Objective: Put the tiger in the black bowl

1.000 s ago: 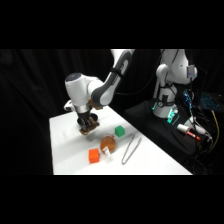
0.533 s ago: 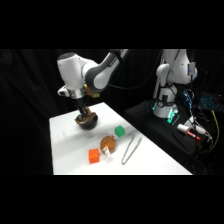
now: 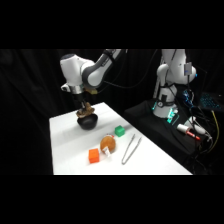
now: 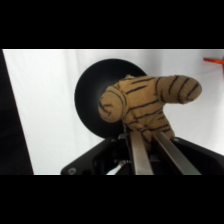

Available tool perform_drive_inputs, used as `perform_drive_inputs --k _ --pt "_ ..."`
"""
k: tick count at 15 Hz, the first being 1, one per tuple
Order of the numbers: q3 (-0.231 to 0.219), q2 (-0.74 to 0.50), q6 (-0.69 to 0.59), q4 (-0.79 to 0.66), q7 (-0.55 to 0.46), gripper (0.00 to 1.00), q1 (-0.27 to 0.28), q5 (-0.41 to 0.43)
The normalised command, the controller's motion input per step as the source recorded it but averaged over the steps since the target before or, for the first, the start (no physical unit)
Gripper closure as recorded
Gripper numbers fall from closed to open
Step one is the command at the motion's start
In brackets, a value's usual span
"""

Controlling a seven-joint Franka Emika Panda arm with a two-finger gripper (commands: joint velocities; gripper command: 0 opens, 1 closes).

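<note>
The tiger [image 4: 142, 102], a tan plush with dark stripes, hangs between my two metal fingers [image 4: 137, 155], which are shut on its lower body. In the wrist view the black bowl [image 4: 97, 90] lies right behind and below it on the white table. In the side view my gripper [image 3: 86, 106] holds the tiger [image 3: 87, 109] a short way above the black bowl [image 3: 87, 121] at the table's far left part.
On the white table [image 3: 65, 145] nearer the front lie an orange cube [image 3: 94, 156], a rounder orange-brown object with a white tag [image 3: 107, 144], a green cube [image 3: 119, 130] and metal tongs [image 3: 129, 148]. The arm's base [image 3: 170, 85] stands at the upper right.
The arm rose with the tiger, and moved sideways, so the tiger now hangs just over the black bowl.
</note>
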Motion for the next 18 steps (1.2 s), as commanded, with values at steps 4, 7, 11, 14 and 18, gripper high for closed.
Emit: perform_drive_inputs --k 4,7,11,14,18 --pt "-0.041 0.16 0.20 0.12 0.08 0.97 -0.059 0.083" --pt "-0.050 0.20 0.23 0.16 0.09 0.97 -0.044 0.078" --pt "-0.064 0.12 0.17 0.12 0.11 0.56 -0.002 0.043" --pt "-0.053 0.01 0.08 0.04 0.09 0.29 0.030 0.023" --pt "-0.061 -0.15 -0.15 0.01 0.04 0.01 0.056 -0.006"
